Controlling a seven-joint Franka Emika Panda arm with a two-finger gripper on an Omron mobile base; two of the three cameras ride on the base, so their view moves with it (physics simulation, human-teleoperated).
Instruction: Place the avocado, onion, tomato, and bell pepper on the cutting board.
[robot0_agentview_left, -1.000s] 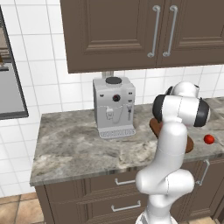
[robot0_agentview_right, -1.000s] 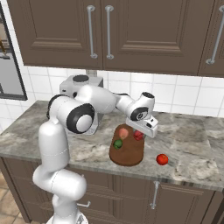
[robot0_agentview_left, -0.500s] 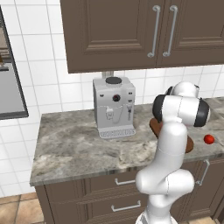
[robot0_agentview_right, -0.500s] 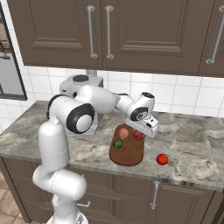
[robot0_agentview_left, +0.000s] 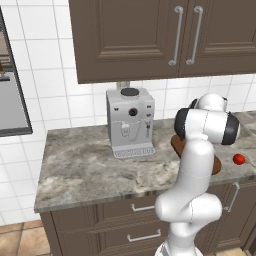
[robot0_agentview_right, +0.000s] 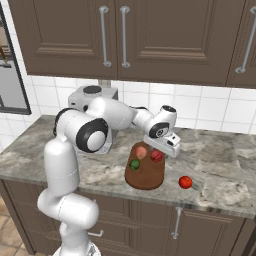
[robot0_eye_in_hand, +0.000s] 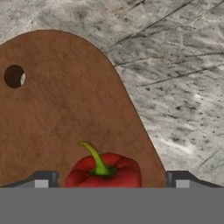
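Three items, the avocado (robot0_agentview_right: 134, 164), onion (robot0_agentview_right: 141, 152) and bell pepper (robot0_eye_in_hand: 104, 170), sit on the cutting board (robot0_agentview_right: 146, 175); my jaws stand open and empty, with the tomato (robot0_agentview_right: 185, 182) left on the counter (robot0_agentview_right: 220, 175).

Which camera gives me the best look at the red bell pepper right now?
The hand view: the red bell pepper with its green stem sits close up on the dark reddish-brown wooden cutting board. The right base view shows it small beside the claw; in the left base view the arm blocks it.

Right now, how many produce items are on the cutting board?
3 on the cutting board: avocado, onion and bell pepper under the claw. The tomato sits beside it on the counter.
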